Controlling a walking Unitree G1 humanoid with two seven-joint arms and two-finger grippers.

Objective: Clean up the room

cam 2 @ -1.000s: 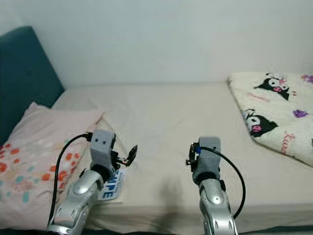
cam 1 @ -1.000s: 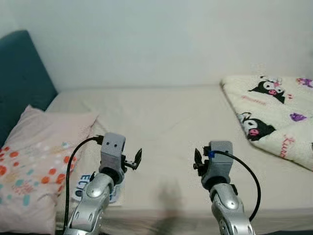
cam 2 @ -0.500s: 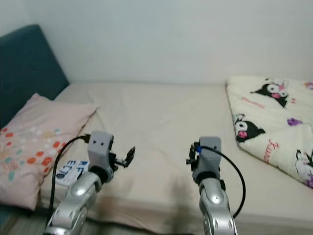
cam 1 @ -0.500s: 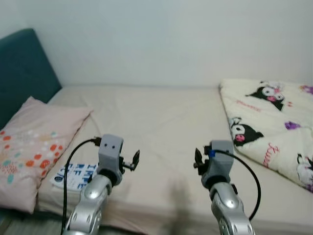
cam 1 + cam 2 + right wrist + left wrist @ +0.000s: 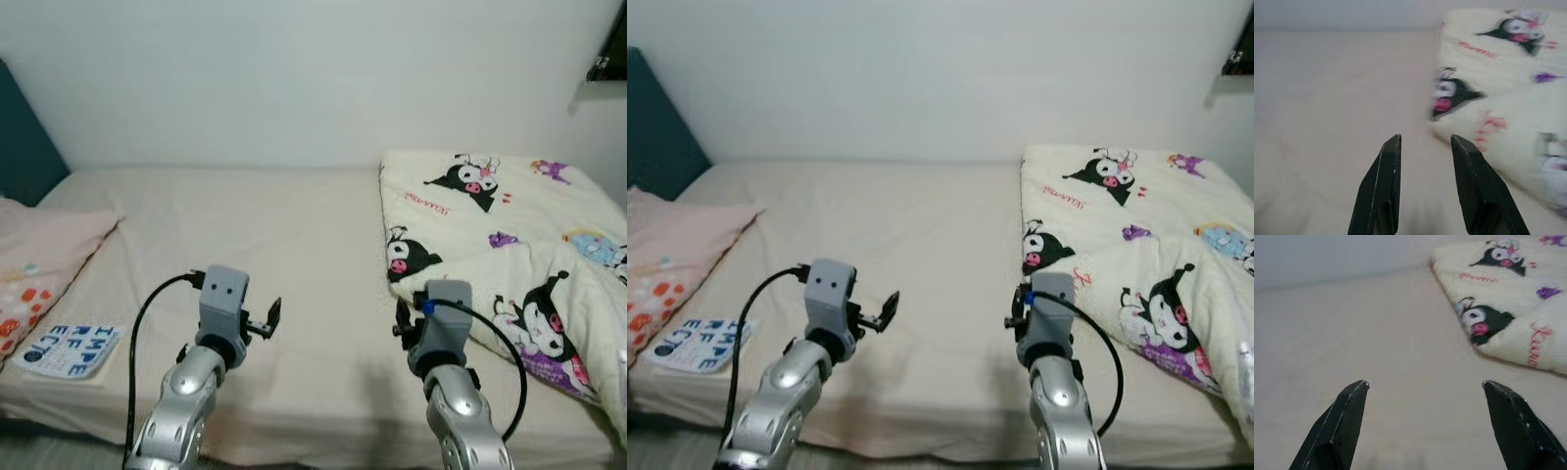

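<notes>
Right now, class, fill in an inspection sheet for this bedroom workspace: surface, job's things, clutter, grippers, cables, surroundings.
Surface: bed, beige sheet, lightly creased.
Job's things: cartoon-print blanket rumpled on the right side; book flat near the front left edge.
Clutter: pink pillow at the left.
Grippers: left gripper open, right gripper open, both above the sheet, holding nothing.
Cables: black cable loops along each forearm.
Surroundings: white wall, teal headboard.

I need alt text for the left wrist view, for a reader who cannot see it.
The left gripper, its two black fingers wide open and holding nothing, hovers over a beige bed sheet. Beyond it lies a cream blanket printed with black cartoon characters.
</notes>
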